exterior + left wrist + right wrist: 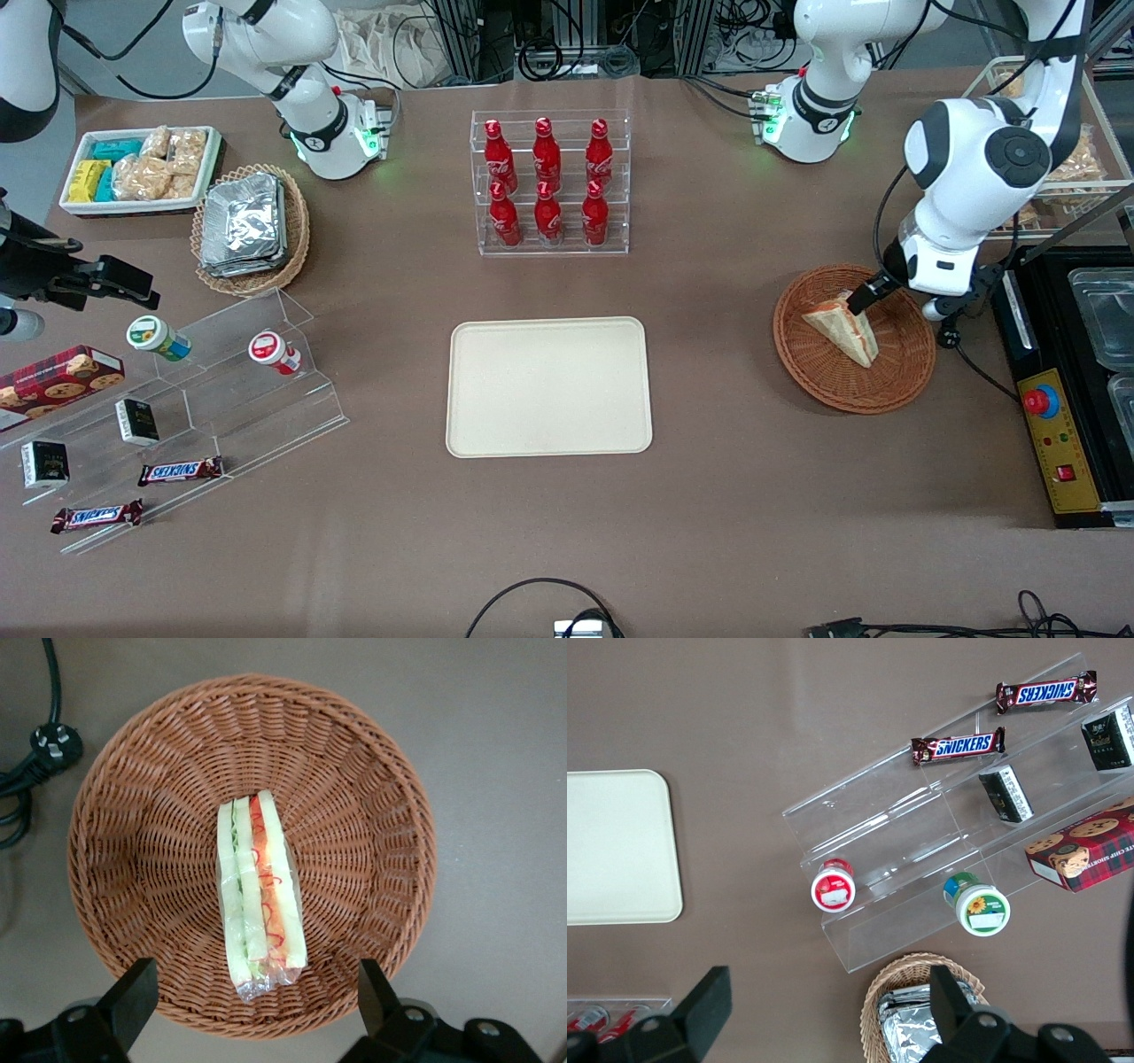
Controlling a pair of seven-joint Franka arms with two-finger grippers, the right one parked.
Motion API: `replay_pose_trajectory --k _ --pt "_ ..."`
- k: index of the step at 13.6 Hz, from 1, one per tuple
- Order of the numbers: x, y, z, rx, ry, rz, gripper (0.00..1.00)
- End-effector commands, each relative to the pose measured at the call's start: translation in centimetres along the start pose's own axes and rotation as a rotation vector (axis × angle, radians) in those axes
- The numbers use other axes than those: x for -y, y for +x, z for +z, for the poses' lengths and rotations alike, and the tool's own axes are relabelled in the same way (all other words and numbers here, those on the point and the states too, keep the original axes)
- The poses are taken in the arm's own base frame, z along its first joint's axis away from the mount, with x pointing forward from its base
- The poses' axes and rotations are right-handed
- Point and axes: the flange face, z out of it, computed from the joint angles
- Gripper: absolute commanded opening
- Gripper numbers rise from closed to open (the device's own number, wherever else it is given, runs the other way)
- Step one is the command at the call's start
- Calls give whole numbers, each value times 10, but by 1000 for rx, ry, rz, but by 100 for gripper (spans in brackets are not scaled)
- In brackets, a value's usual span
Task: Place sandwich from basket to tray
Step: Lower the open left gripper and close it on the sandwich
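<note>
The pincer point(252, 992) is hovering with fingers spread wide and grasping nothing directly above the sandwich point(259, 895), which is lying in the middle of the basket point(133, 797) at three o'clock from the tray point(549, 387), showing white bread with red, orange and green layers, clear-wrapped.

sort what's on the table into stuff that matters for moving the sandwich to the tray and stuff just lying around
For the job:
triangular white-bread sandwich, lying in
round reddish-brown wicker basket
flat cream rectangular tray
left arm's claw, open, above the basket

Lying about:
red bottles in clear rack
lighter wicker basket of foil packets
white bin of snack packs
Snickers bars
</note>
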Motion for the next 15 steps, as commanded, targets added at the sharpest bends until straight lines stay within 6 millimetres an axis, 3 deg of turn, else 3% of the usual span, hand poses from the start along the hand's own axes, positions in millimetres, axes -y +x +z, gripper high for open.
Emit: replay_pose_trajectory --k 1,6,13,15 --pt "4 -11 22 -15 -8 -32 100" --pt "6 -12 54 -7 -13 -40 100" --pt "5 -12 83 -6 -23 -42 100" --pt "6 -13 88 -7 -26 -45 93"
